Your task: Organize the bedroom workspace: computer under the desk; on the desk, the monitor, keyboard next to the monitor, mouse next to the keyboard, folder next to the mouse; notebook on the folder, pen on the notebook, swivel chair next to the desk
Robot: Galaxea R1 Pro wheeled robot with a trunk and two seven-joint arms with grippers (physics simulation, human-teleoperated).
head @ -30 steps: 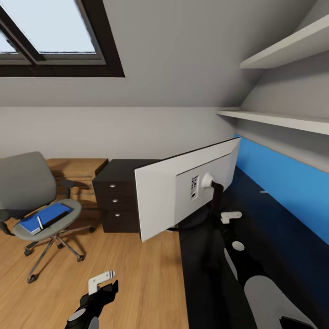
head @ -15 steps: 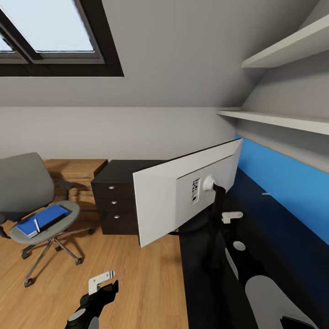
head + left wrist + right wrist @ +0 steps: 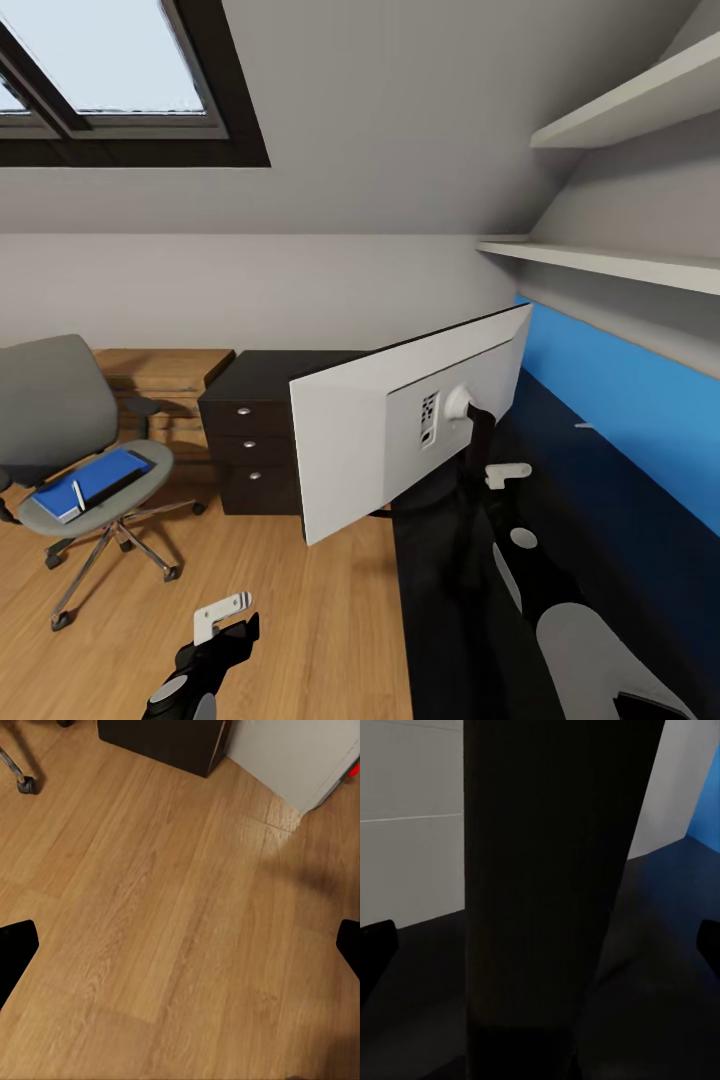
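Note:
The white-backed monitor (image 3: 370, 430) stands tilted at the far end of the dark desk (image 3: 620, 520), on a black stand post (image 3: 478, 440). My right gripper (image 3: 492, 472) is open with that post (image 3: 547, 892) between its fingers, the monitor's back (image 3: 412, 832) just behind. On the grey swivel chair (image 3: 60, 410) lies a blue folder (image 3: 95, 478) with a dark notebook (image 3: 122, 481) and a white pen (image 3: 78, 492) on it. My left gripper (image 3: 228, 620) hangs open and empty over the wooden floor (image 3: 165, 915).
A black drawer cabinet (image 3: 255, 440) stands behind the monitor, with a wooden cabinet (image 3: 165, 375) to its left. White shelves (image 3: 600, 262) run above the desk along a blue wall panel (image 3: 620, 390). A chair caster (image 3: 26, 784) is near my left gripper.
The camera has turned a little, so the chair sits further left in the picture. The monitor's near edge has swung slightly left. Both grippers hold the same pose.

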